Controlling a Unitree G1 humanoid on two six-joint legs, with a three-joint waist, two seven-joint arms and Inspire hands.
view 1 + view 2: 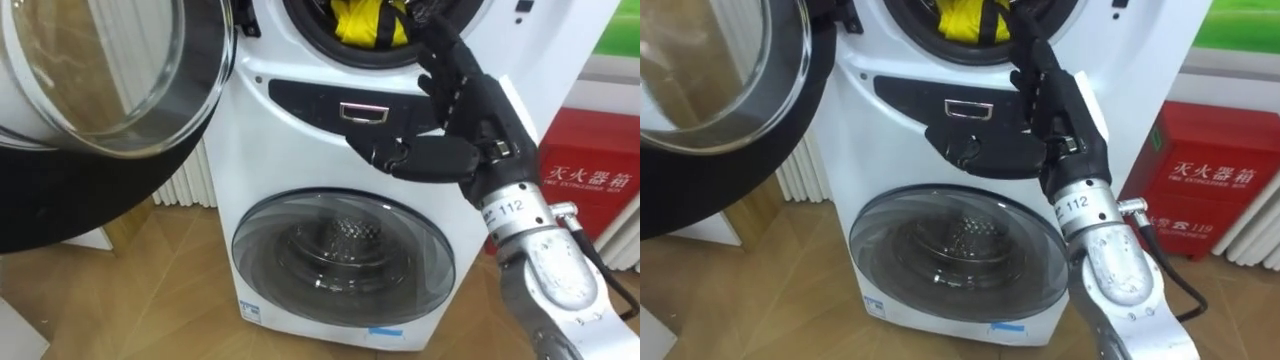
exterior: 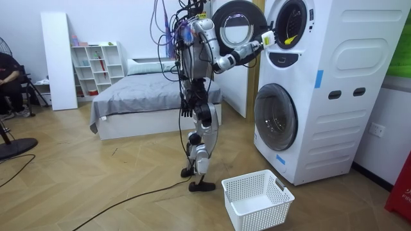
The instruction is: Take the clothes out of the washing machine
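Your right hand [image 1: 470, 125], nearest you, reaches open and empty to the upper drum [image 1: 305, 40]; pinch a bunched fold of the yellow garment [image 1: 352, 22], which is probably soft, light and limp.

White washing machine [image 1: 250, 140], yellow clothes [image 1: 358, 22]
The clothes are yellow with black stripes; the robot hand [image 1: 462, 112] is black, the box [image 1: 585, 185] red, the floor [image 1: 150, 290] light brown wood.

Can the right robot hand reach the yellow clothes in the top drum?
Probably yes: the top door hangs open, and the right robot hand is at the drum mouth beside the yellow clothes.
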